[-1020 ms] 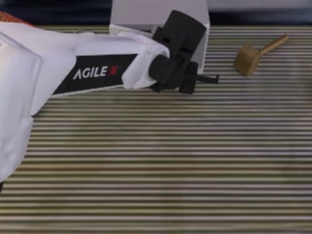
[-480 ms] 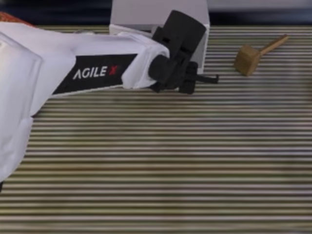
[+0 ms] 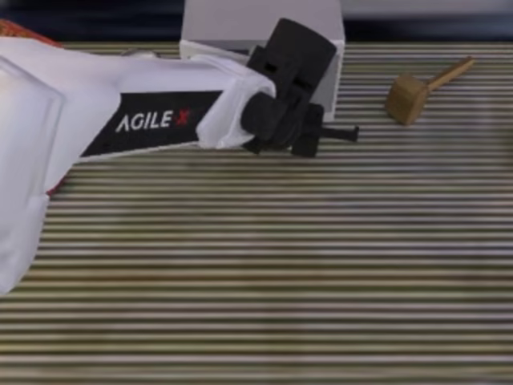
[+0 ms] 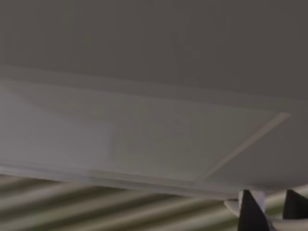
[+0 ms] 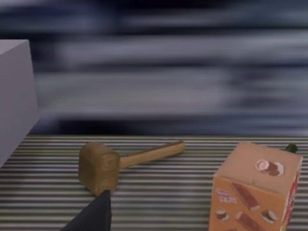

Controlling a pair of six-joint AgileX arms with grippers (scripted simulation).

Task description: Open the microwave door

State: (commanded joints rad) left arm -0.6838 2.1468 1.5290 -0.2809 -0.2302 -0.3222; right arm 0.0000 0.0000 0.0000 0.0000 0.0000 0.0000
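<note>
Microwave (image 3: pixel 240 20) at the counter's (image 3: pixel 280 281) far edge; its door (image 4: pixel 144 139) looks barely ajar. Left claw (image 3: pixel 341 131) at the front right corner, has crept slightly leftward, probably pulling; finger state unclear. Right claw barely seen.

The big white left arm (image 3: pixel 120 120) covers much of the microwave (image 3: pixel 264 20) in the top view. The microwave's back part is also cut off by the top edge of the frame. Its door cannot be seen there, because the arm's black end is in front of it. The left gripper's fingers show only as a thin dark bit poking out near the upper middle of the frame, too small to tell how the jaws stand.

In the left wrist view, a grey panel fills nearly the whole frame and runs past its edges.

In the right wrist view, the snack box (image 5: pixel 255 192) is cut off at the bottom edge. The background behind the worktop (image 5: pixel 159 202) is blurred.
</note>
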